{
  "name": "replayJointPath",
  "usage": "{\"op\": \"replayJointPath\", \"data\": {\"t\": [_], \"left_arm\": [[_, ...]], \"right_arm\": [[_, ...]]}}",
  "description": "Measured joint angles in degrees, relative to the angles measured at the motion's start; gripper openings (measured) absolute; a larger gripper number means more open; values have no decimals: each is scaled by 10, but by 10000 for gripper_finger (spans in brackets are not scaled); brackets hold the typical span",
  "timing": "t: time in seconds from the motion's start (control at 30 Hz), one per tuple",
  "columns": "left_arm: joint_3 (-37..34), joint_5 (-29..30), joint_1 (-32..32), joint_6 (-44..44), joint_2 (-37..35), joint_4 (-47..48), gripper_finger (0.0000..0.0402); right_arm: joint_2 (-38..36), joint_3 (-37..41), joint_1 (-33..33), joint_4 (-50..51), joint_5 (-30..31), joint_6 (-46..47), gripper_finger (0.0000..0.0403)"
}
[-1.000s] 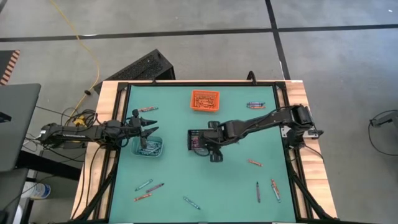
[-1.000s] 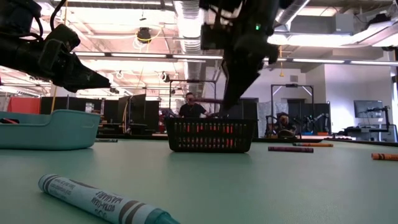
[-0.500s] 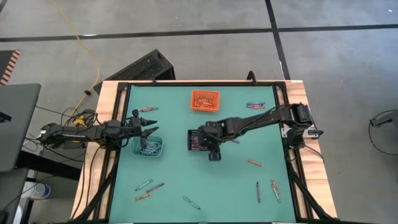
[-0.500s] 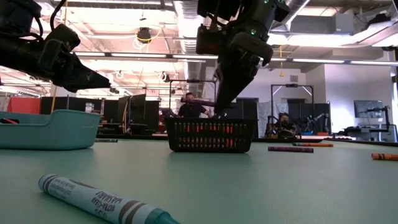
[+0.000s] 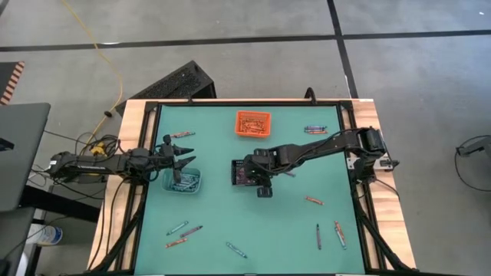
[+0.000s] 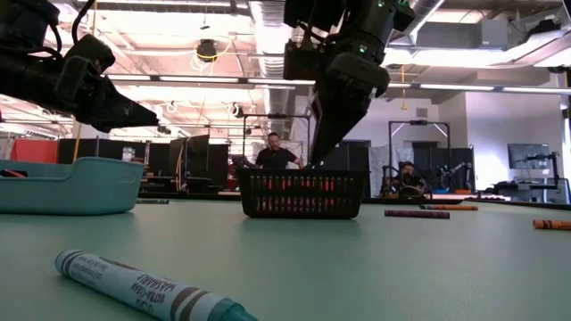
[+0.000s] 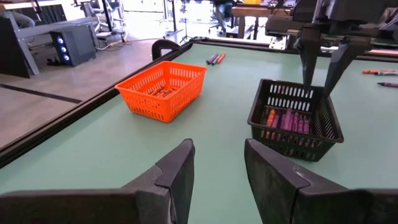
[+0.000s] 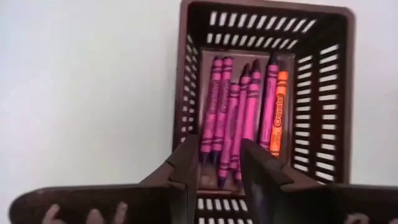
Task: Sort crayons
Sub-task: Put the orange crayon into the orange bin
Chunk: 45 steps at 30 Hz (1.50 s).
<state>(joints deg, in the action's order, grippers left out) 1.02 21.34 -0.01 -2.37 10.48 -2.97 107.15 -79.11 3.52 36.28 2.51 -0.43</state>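
The right end effector (image 8: 214, 163) hangs over the black basket (image 5: 244, 173), fingers parted and empty, pointing down into it. Inside lie purple crayons (image 8: 231, 118) and one orange crayon (image 8: 279, 111). The left end effector (image 5: 184, 156), fingers apart and holding nothing, hovers at the teal bin (image 5: 182, 182). Farther out on the green table (image 5: 284, 230) sit an orange basket (image 5: 253, 123) and loose crayons (image 5: 184, 231) scattered near the front edge.

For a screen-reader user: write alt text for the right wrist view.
The right end effector, fingers apart and empty, hangs over a black basket holding several purple crayons and one orange crayon, on a pale table.
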Motion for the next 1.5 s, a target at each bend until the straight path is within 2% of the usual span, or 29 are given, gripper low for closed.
{"op": "replayJointPath", "data": {"t": [0.27,0.5,1.1,1.5], "left_arm": [[0,0,0,0,0,0,129],[0,0,0,0,0,0,129],[0,0,0,0,0,0,129],[0,0,0,0,0,0,129]], "right_arm": [[0,14,-24,10,28,-40,108],[0,46,-42,-66,49,-61,107],[0,98,-48,-99,66,-72,106],[0,100,-52,-127,68,-78,63]]}}
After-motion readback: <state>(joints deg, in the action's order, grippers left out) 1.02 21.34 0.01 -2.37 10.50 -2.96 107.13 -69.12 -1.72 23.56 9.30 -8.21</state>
